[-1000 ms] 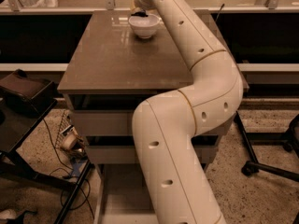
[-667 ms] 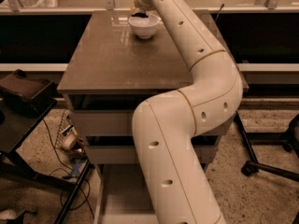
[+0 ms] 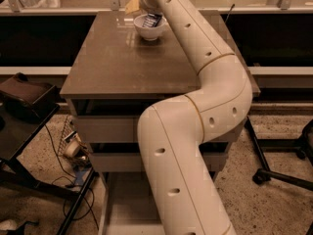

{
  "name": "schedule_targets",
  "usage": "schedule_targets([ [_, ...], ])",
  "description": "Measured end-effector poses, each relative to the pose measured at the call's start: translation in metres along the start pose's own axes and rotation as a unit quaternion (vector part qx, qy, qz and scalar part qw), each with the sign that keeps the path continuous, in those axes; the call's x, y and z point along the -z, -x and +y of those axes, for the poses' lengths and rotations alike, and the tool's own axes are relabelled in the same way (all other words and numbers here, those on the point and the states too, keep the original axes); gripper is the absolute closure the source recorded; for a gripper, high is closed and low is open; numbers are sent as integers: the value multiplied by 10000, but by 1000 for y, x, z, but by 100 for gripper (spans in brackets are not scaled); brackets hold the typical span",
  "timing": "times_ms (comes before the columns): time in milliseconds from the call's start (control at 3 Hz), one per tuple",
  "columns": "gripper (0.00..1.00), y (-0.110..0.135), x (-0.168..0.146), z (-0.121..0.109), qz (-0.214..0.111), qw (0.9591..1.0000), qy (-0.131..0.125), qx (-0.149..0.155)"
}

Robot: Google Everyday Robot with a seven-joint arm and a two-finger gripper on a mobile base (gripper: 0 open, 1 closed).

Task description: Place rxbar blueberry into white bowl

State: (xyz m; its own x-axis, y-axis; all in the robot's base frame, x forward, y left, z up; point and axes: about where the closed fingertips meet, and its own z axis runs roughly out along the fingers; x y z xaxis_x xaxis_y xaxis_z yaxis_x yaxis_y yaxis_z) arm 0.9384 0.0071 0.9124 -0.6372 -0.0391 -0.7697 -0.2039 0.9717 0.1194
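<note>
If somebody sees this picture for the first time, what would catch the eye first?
The big white arm fills the middle, rising from the bottom edge to the far side of the table. There its gripper hangs over the white bowl, with the rxbar blueberry inside it.

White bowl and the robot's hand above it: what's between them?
In the camera view, the rxbar blueberry pokes out of the white bowl, right under the gripper at the far end of the table.

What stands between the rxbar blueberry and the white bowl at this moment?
Nothing visible does. The rxbar blueberry is inside the white bowl, tilted against its far side. The gripper is just above it, over the table's far end.
</note>
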Motion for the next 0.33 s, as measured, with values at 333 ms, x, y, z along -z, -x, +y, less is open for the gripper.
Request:
schedule_targets([
  [333,0,0,0,0,1,10000,0,0],
])
